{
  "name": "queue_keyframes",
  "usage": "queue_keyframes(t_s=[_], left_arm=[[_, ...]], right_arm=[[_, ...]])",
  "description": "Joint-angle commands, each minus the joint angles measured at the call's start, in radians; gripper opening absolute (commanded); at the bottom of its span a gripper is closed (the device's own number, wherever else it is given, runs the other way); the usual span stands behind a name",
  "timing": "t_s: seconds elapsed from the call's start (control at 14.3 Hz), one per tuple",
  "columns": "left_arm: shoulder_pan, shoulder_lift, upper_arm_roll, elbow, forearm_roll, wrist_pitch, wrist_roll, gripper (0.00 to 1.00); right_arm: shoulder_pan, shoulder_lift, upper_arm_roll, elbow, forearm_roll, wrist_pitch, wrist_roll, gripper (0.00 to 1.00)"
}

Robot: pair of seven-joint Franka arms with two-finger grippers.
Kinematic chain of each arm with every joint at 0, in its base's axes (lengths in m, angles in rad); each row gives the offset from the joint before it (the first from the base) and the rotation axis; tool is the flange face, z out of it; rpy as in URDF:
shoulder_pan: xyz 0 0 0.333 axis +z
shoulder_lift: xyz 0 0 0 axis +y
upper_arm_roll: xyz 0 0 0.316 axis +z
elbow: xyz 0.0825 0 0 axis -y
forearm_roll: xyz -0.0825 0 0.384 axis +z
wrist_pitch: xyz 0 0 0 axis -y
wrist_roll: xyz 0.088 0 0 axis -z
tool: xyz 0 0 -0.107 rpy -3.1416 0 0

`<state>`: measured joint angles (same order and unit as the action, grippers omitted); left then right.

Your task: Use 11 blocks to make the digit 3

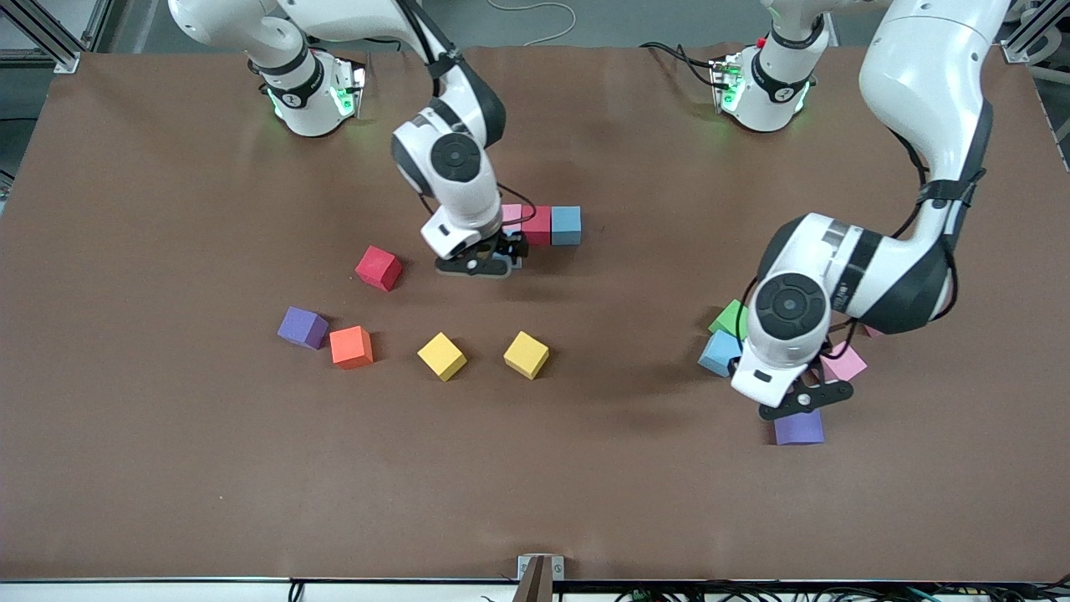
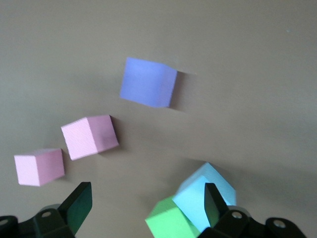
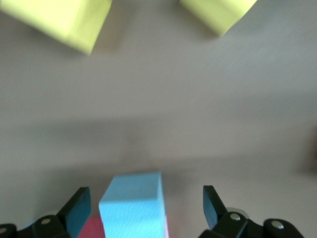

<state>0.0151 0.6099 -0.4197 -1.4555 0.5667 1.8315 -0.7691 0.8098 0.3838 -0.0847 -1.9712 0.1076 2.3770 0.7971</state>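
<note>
Progress check. One bar of the digit 3 (image 1: pixel 539 224) stands done: a pink foam cube (image 1: pixel 511 216), a red foam cube (image 1: pixel 537 224) and a light blue foam cube (image 1: pixel 566 225), touching in a row.

A fourth piece, a second light blue foam cube (image 3: pixel 131 203), sits against this bar at its pink end, on the side nearer the front camera. I take it as the first joining cube. The right gripper (image 1: pixel 489 266) is low over it, spread wide, fingers clear of its sides, grasping nothing.

By my count, four of eleven are placed and seven are left.

Loose stock on the brown desk (image 1: pixel 167 468), all nearer the front camera than the bar:
- Toward the right arm's end: a tilted red cube (image 1: pixel 379 267), purple cube (image 1: pixel 303 327), orange cube (image 1: pixel 351 347), two yellow cubes (image 1: pixel 441 356).
- Toward the left arm's end: green cube (image 1: pixel 731 319), light blue cube (image 1: pixel 720 353), two pink cubes (image 2: pixel 90 136), purple cube (image 1: pixel 798 426).

The left gripper (image 1: pixel 807 401) hovers over that second group, spread wide and empty.
</note>
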Motion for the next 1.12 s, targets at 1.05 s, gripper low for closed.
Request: queue_keyframes(t_s=[1.05], left_arm=[[0.049,0.059,-0.005,0.018,-0.231,0.138,0.500,0.99]], right_arm=[[-0.258,0.265,-0.006,0.357,-0.017,-0.055,0.251,1.00]])
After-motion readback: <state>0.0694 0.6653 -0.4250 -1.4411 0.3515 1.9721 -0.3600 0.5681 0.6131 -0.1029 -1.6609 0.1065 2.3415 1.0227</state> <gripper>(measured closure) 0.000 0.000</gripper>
